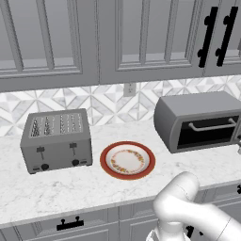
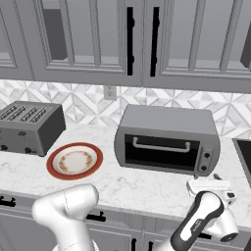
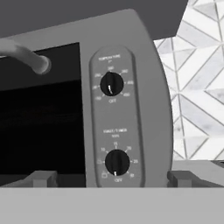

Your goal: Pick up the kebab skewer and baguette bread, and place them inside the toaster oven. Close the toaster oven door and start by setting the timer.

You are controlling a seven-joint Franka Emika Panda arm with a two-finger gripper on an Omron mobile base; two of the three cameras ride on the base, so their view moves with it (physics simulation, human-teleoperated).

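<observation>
We see the marble counter [image 1: 56, 188] carrying the toaster oven [image 2: 166, 139] at its right, against the tiled wall. The toaster oven door [image 2: 161, 149] stands closed, its silver bar handle [image 2: 161, 146] across the dark glass. Left of it sit the four-slot toaster [image 1: 56, 140] and, between the two appliances, a red-rimmed plate [image 1: 127, 160]. The gripper [image 3: 111, 178] faces the oven's control panel, jaws spread wide, holding nothing. Two knobs show: the upper knob [image 3: 111, 84] and the lower timer knob [image 3: 117, 162], the latter just ahead of the fingertips [image 3: 41, 178].

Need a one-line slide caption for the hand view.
Open gripper faces the toaster oven control panel, lower timer knob between its fingertips.
</observation>
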